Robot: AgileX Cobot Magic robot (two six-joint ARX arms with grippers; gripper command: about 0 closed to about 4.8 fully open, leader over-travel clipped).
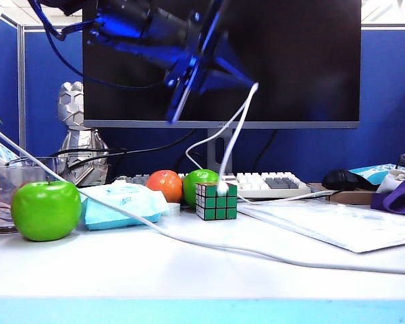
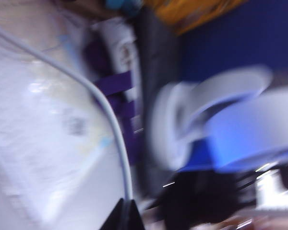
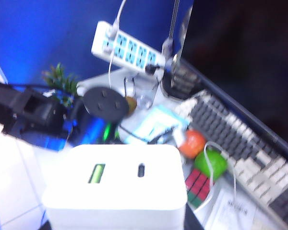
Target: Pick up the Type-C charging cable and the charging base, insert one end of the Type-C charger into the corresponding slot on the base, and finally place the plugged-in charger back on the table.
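High in front of the monitor, my left gripper (image 1: 248, 82) is shut on the thin white Type-C charging cable (image 1: 233, 138). The cable hangs from it, and its lower plug end dangles in front of the Rubik's cube. The blurred left wrist view shows the closed fingertips (image 2: 119, 218) pinching that cable (image 2: 110, 120). In the right wrist view the white charging base (image 3: 115, 189) sits in my right gripper (image 3: 116, 224), which is shut on it. The base's port face shows a small Type-C slot (image 3: 141, 170). The right gripper is out of the exterior view. The white table (image 1: 121, 270) lies below.
On the table stand a green apple (image 1: 46, 209), a blue wipes packet (image 1: 121, 202), an orange fruit (image 1: 165, 185), a second green apple (image 1: 197, 181) and a Rubik's cube (image 1: 216, 200). A keyboard (image 1: 270, 182), a flat white packet (image 1: 337, 226) and a long white cord (image 1: 189, 239) are nearby.
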